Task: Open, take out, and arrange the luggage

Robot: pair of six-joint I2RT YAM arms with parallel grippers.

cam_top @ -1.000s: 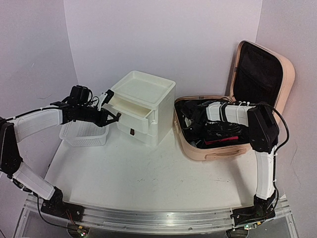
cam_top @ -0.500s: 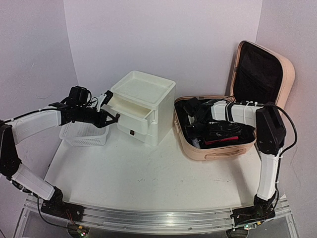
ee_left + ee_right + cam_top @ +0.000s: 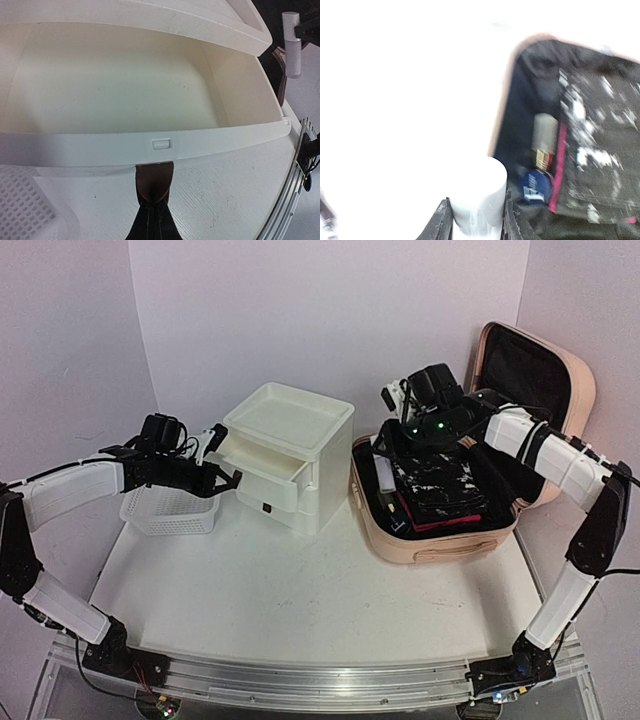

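Note:
The peach-pink luggage (image 3: 440,545) lies open at the right, its lid (image 3: 578,380) upright, showing black lining. Inside are a black-and-white patterned item (image 3: 440,483), a pink-edged item, a white tube (image 3: 385,475) and a blue round thing (image 3: 536,186). My right gripper (image 3: 393,400) hovers above the luggage's left rear corner, shut on a white cylindrical bottle (image 3: 477,192), which also shows in the left wrist view (image 3: 291,45). My left gripper (image 3: 229,480) sits at the front of the white drawer box's open top drawer (image 3: 150,145). Its fingers (image 3: 155,220) are closed together on a brown pull tab (image 3: 155,177) under the drawer lip.
The white drawer box (image 3: 305,445) stands mid-table with a tray-like top, its top drawer pulled out and showing nothing inside. A white mesh basket (image 3: 165,512) sits left of it under my left arm. Walls close in behind and at both sides.
My right arm has risen out of the luggage and swung up and back, carrying the white bottle. My left arm and the drawer have not moved.

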